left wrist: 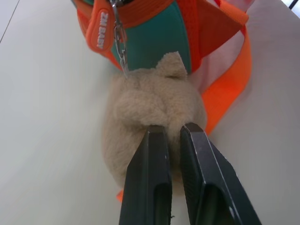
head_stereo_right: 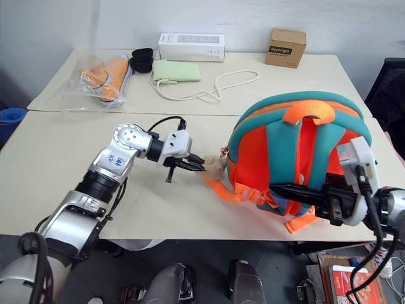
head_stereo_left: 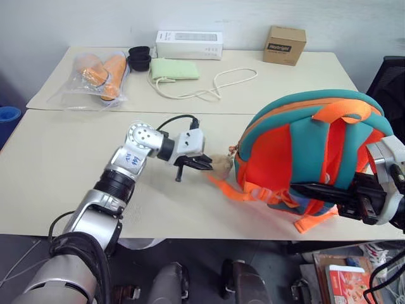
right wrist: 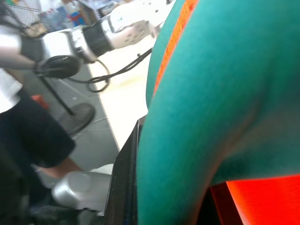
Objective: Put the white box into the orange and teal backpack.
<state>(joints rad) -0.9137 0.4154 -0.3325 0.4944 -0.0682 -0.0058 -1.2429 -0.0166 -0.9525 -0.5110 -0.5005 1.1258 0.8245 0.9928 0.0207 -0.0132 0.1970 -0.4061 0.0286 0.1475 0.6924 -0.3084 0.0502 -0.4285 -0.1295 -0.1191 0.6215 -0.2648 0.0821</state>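
Note:
The orange and teal backpack (head_stereo_left: 304, 145) stands on the near table at the right, its strap side towards me. A beige plush toy (head_stereo_left: 220, 164) hangs from its zipper on the left side. My left gripper (head_stereo_left: 205, 163) is shut, and its fingertips (left wrist: 157, 133) press into the plush toy (left wrist: 150, 103). My right gripper (head_stereo_right: 275, 188) reaches in from the right along the backpack's lower edge and is shut on it. In the right wrist view, teal fabric (right wrist: 211, 93) lies against one black finger (right wrist: 123, 187). The white box is in view.
On the far table lie a long white carton (head_stereo_left: 188, 44), a small brown cardboard box (head_stereo_left: 284, 45), a green pouch (head_stereo_left: 174, 68) with a cord, black cups (head_stereo_left: 139, 57) and a plastic bag of orange items (head_stereo_left: 98, 76). A person (right wrist: 28, 136) stands on the near side of the table.

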